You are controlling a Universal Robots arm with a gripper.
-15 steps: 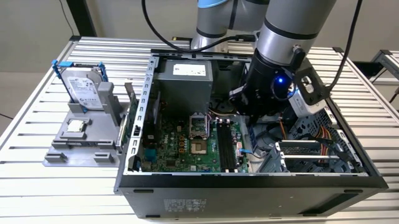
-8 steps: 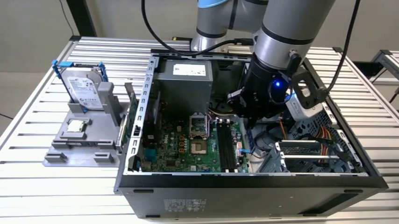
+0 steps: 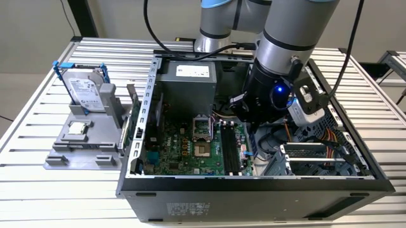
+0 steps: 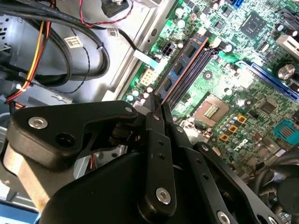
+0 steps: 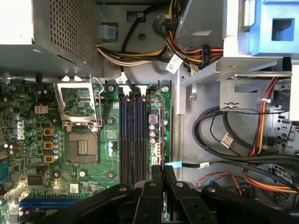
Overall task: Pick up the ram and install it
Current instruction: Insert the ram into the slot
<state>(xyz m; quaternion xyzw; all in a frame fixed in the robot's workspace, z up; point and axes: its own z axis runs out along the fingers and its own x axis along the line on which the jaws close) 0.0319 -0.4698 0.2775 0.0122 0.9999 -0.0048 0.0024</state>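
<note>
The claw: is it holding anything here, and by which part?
Yes. The claw is closed on the ram, pinching it near its middle; the rest of the stick reaches out along the black slots.

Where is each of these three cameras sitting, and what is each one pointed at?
Exterior view: off the arm, above the open computer case, looking down at it; the arm reaches in.
First wrist view: on the arm, facing down at the motherboard; the gripper shows.
Second wrist view: on the arm, looking slantwise over the gripper at the ram.
Shared: both wrist views show the black memory slots.
</note>
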